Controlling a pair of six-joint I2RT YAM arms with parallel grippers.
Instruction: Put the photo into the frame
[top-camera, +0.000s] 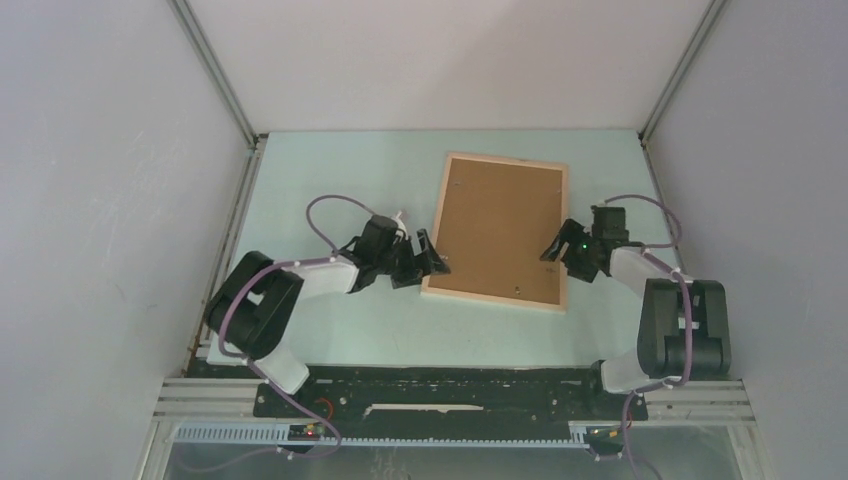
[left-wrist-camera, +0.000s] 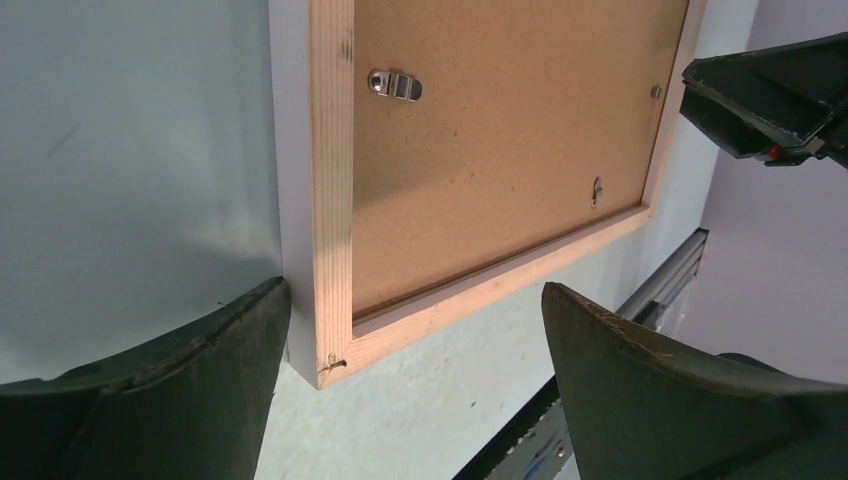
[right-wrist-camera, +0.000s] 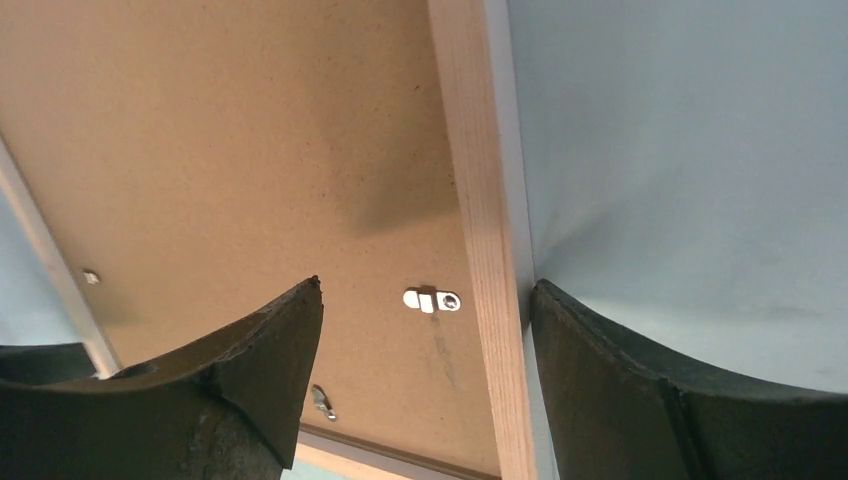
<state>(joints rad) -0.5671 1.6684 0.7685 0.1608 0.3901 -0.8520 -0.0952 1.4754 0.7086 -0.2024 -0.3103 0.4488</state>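
The frame of light wood lies face down on the pale green table, with a brown backing board set in it. The photo is out of view. My left gripper is open and empty at the frame's near left corner, one finger just outside the left rail. My right gripper is open and empty astride the right rail, one finger over the board and the other over the table.
Small metal tabs sit on the board near the rails. White walls with aluminium posts enclose the table on three sides. A black and aluminium rail runs along the near edge.
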